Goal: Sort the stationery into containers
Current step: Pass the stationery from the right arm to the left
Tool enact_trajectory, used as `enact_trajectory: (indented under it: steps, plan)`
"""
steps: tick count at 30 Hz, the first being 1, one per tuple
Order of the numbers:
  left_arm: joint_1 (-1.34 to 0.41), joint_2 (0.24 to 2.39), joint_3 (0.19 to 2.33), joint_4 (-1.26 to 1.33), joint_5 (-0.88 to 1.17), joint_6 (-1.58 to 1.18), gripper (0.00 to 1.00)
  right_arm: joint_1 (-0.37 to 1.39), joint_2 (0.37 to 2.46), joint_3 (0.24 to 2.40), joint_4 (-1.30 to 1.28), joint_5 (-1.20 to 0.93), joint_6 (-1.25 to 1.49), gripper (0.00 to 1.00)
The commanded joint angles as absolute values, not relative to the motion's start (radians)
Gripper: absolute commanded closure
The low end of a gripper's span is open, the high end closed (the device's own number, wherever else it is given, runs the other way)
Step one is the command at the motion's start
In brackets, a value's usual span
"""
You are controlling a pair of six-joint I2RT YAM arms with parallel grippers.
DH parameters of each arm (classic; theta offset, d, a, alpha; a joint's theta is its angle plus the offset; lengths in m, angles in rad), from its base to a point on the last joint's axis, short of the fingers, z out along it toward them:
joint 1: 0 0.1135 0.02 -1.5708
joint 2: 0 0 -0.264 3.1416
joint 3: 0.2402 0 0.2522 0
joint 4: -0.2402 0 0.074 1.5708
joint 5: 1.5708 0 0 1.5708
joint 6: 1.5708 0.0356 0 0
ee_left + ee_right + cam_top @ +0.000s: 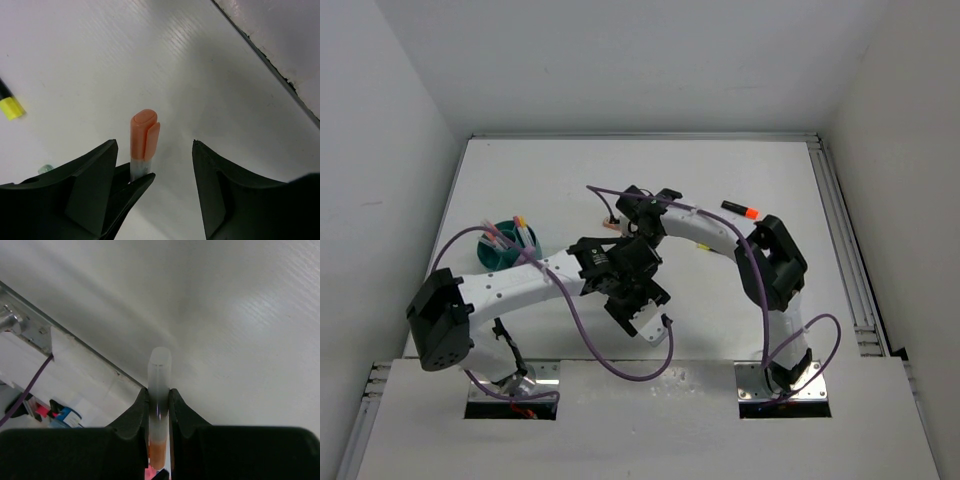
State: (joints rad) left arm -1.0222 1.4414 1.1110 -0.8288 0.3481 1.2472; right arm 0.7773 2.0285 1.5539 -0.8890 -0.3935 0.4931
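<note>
Sorting is partly done: a few pens (pixel 516 232) stand in the teal bowl (pixel 490 258). Left jaws open around an orange-capped pen (pixel 144 137). Right jaws clamp a clear-barrelled pen (pixel 160 375). Black marker (pixel 742 209) and yellow-capped marker (pixel 10 106) lie loose on the bench (pixel 560 180).

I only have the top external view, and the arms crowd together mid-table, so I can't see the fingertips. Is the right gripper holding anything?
Observer: Yes. The right gripper is shut on a translucent pen, whose clear end sticks out past the fingertips.
Operator: And the left one?
Observer: The left gripper is open. An orange-capped marker sits between its fingers, close against one and well apart from the other.
Operator: Anything else near it?
Observer: A yellow-capped black pen lies at the left edge of the left wrist view.
</note>
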Motion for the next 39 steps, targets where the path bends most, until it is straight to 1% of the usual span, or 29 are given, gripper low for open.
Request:
enact_trajectory:
  steps: [1,9,13,15,16,18,19,21,22,23,24,25,26,28,30,31,32,33,34,37,38,39]
  plan:
    - [-1.032,1.436,1.092,-0.792,0.334,1.239,0.33,0.813,1.967,1.581,-0.903,-0.327,0.511,1.0]
    - [-1.034,1.471,1.086,-0.785,0.339,1.238,0.36,0.838,1.96,1.589,-0.907,-0.324,0.514,1.0]
    - [-1.045,1.493,1.081,-0.784,0.35,1.227,0.39,0.841,1.957,1.588,-0.907,-0.311,0.52,1.0]
    - [-1.048,1.502,1.083,-0.788,0.353,1.226,0.46,0.841,1.959,1.592,-0.907,-0.311,0.52,1.0]
    - [-1.048,1.502,1.083,-0.792,0.359,1.227,0.53,0.841,1.959,1.591,-0.908,-0.31,0.52,1.0]
    - [-1.048,1.502,1.081,-0.793,0.371,1.23,0.63,0.839,1.959,1.592,-0.908,-0.308,0.519,1.0]
    - [-1.048,1.502,1.083,-0.795,0.376,1.23,0.77,0.841,1.959,1.594,-0.907,-0.307,0.517,1.0]
    - [-1.048,1.502,1.086,-0.793,0.393,1.213,0.89,0.839,1.959,1.594,-0.907,-0.313,0.514,1.0]
    - [-1.048,1.5,1.086,-0.79,0.4,1.203,0.94,0.839,1.959,1.594,-0.907,-0.322,0.511,0.89]
    - [-1.049,1.5,1.088,-0.781,0.406,1.178,0.96,0.838,1.954,1.592,-0.904,-0.333,0.508,0.74]
    - [-1.046,1.493,1.088,-0.773,0.413,1.158,0.98,0.83,1.942,1.592,-0.896,-0.353,0.499,0.57]
    - [-1.04,1.485,1.083,-0.753,0.417,1.138,0.99,0.824,1.934,1.591,-0.896,-0.356,0.486,0.29]
    - [-1.029,1.468,1.083,-0.744,0.422,1.1,1.0,0.815,1.927,1.591,-0.894,-0.359,0.474,0.2]
    - [-0.991,1.442,1.078,-0.72,0.451,1.039,1.0,0.77,1.902,1.597,-0.9,-0.367,0.434,0.1]
    - [-0.95,1.39,1.072,-0.661,0.497,0.898,1.0,0.697,1.873,1.611,-0.904,-0.365,0.416,0.1]
    - [-0.899,1.37,1.063,-0.599,0.511,0.84,1.0,0.671,1.864,1.615,-0.904,-0.368,0.416,0.1]
    - [-0.87,1.314,1.052,-0.557,0.529,0.695,1.0,0.641,1.853,1.614,-0.897,-0.374,0.422,0.1]
    - [-0.845,1.278,1.042,-0.516,0.526,0.614,1.0,0.585,1.833,1.611,-0.891,-0.377,0.425,0.1]
    - [-0.784,1.244,1.013,-0.432,0.514,0.465,1.0,0.56,1.822,1.597,-0.887,-0.38,0.428,0.1]
    - [-0.638,1.081,0.982,-0.357,0.427,0.278,1.0,0.482,1.781,1.542,-0.862,-0.39,0.425,0.1]
    - [-0.6,1.057,0.98,-0.357,0.404,0.255,1.0,0.457,1.773,1.523,-0.856,-0.39,0.425,0.1]
    - [-0.521,1.031,0.98,-0.362,0.391,0.241,1.0,0.446,1.766,1.508,-0.848,-0.391,0.425,0.1]
